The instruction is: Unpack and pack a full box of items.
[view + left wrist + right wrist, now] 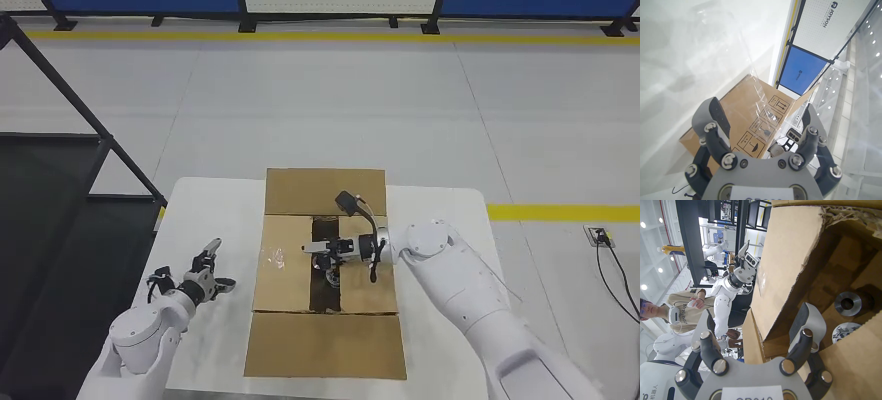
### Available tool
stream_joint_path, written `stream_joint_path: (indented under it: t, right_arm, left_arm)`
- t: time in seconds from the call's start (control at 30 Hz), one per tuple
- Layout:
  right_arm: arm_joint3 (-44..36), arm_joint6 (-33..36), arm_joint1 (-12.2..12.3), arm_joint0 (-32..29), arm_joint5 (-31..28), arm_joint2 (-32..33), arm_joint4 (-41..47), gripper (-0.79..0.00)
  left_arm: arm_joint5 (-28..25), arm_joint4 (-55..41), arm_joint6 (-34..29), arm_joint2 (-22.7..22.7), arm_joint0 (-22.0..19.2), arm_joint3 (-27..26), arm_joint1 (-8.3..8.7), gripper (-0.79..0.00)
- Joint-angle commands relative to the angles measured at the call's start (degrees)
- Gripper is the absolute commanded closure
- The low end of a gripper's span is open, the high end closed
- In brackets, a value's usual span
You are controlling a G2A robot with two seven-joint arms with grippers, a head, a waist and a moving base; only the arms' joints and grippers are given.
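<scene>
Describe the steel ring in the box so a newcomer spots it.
Find the open cardboard box on the table and look between its flaps to its floor. Two round metal parts lie there; the ring is smooth with one round centre hole, while its neighbour has a dark-patterned face.

We look over a pale grey floor crossed by a yellow line near the far edge, where blue panels stand in black frames. A white table sits mid-room, a dark black-framed bay lies to the left, and round ceiling lights glow overhead
</scene>
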Motion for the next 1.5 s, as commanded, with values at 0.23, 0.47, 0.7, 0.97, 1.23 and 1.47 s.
stream_joint_path:
  t: [0.23,0.47,0.7,0.97,1.23,1.47]
  right_arm:
    - [0.5,-0.3,-0.5,-0.2,-0.3,-0.2,0.0,-0.785]
    - [1.1,-0.1,-0.8,-0.1,-0.4,0.0,0.2,-0.785]
    - [1.1,-0.1,-0.9,0.0,-0.3,0.1,-0.2,-0.785]
    - [1.2,0.0,-0.9,-0.1,-0.2,0.4,-0.3,-0.785]
    - [1.6,0.5,-1.0,0.1,-0.3,0.8,-0.2,-0.785]
    - [2.0,0.8,-1.1,0.4,-0.4,1.0,-0.1,-0.785]
  left_arm:
    - [-2.7,-2.3,-0.3,2.1,-2.8,4.7,-0.64,-0.785]
    - [-6.0,-3.8,0.2,2.5,-2.5,6.2,-1.03,-0.785]
    - [-7.6,-4.2,1.4,3.1,-2.9,7.5,-1.35,-0.585]
    - [-10.3,-2.9,3.7,3.0,-2.8,7.8,-1.56,-0.456]
    - [-11.4,-0.6,5.2,2.3,-2.0,6.8,-1.51,-0.453]
    - [-11.0,-0.6,5.5,1.6,-1.9,7.0,-1.55,-0.354]
